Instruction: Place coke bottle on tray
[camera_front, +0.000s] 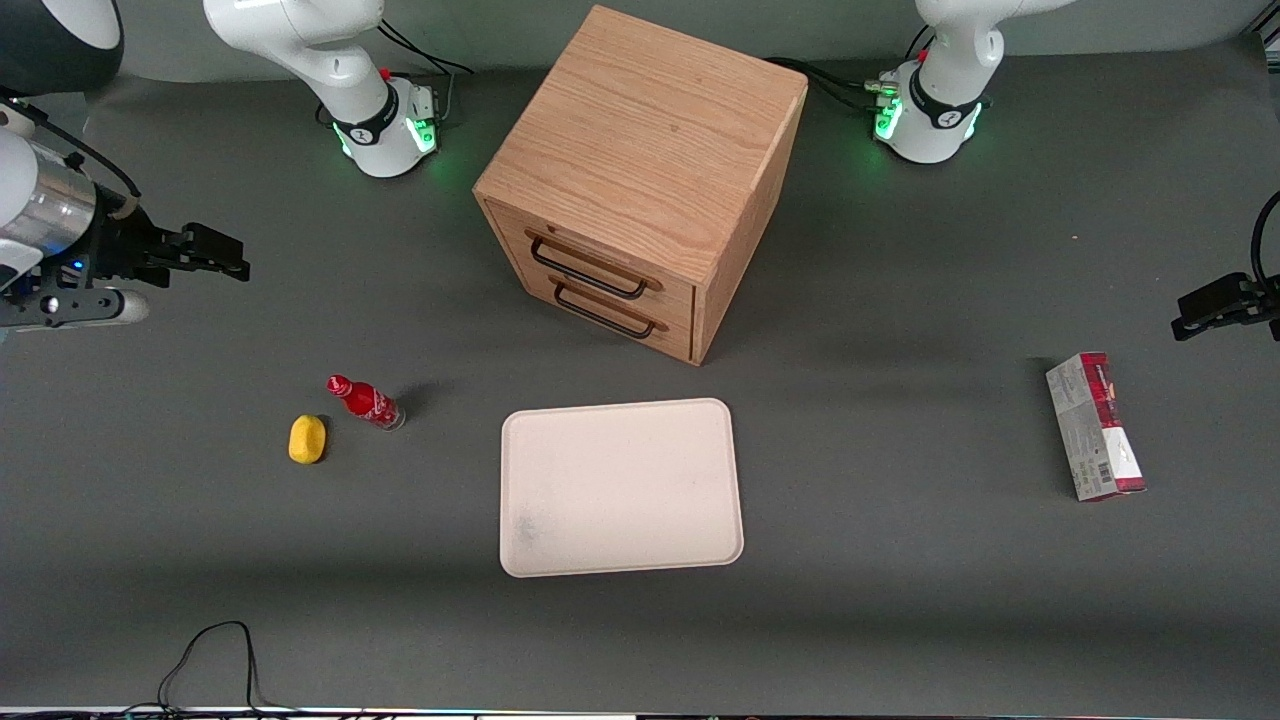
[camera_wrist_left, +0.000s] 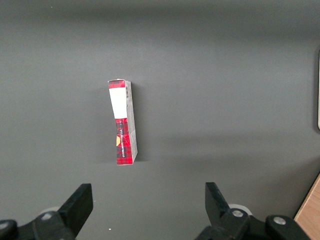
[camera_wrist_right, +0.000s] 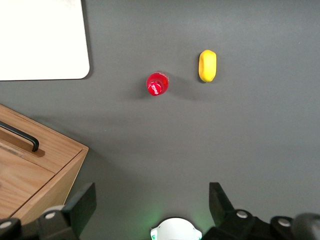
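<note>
The wooden drawer cabinet (camera_front: 645, 180) stands farthest from the front camera, the tray (camera_front: 620, 487) in front of it. The carton (camera_front: 1095, 427) lies toward the parked arm's end. The gripper (camera_wrist_right: 150, 207) hangs high, fingers apart, holding nothing. The coke bottle (camera_front: 365, 402) stands upright just beside the lemon (camera_front: 307, 439), apart from the tray, with bare table between them.

We see a wide desk (camera_front: 900, 600) covered in a dark grey mat — evenly lit, with soft shadows. A light wooden cabinet (camera_front: 645, 150) stands on it, turned at an angle, its two drawers fitted with dark wire handles (camera_front: 590, 270). A black cable (camera_front: 215, 655) loops at the desk's nearest edge.
</note>
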